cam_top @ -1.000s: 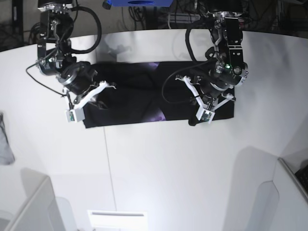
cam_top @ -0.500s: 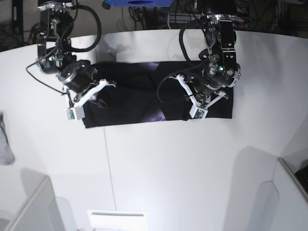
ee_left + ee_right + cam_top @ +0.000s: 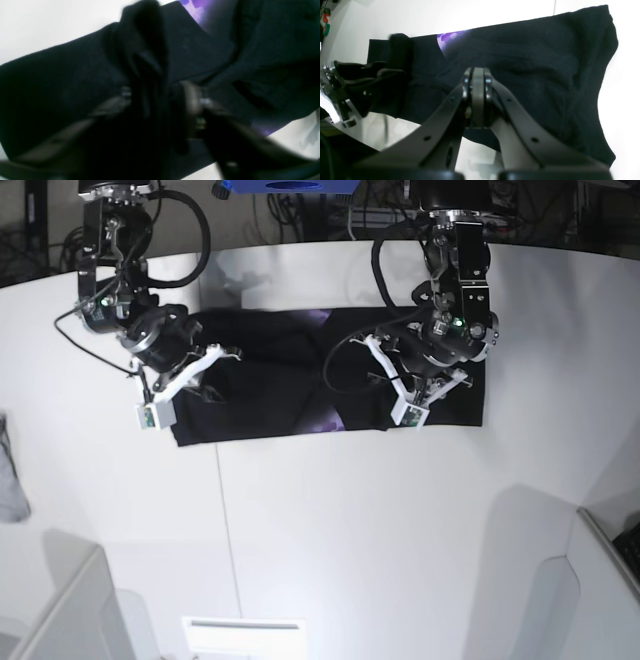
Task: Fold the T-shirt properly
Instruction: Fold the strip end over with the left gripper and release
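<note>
The black T-shirt (image 3: 270,385) lies as a long folded band across the far part of the white table (image 3: 350,530), with purple print (image 3: 325,420) showing near its middle. My left gripper (image 3: 392,392) is over the band's right part. In the left wrist view it (image 3: 162,97) is partly open at a raised bunch of the T-shirt (image 3: 145,32). My right gripper (image 3: 200,385) is over the band's left part. In the right wrist view it (image 3: 477,75) is shut, with the T-shirt (image 3: 532,62) behind it and no cloth showing between the fingers.
A small grey cloth (image 3: 8,480) lies at the table's left edge. White boxes stand at the near left (image 3: 60,600) and near right (image 3: 600,580). Cables and equipment sit beyond the table's far edge (image 3: 300,210).
My left gripper has moved only a little, still near the shirt's right end, and is opening. The right arm has barely moved.
</note>
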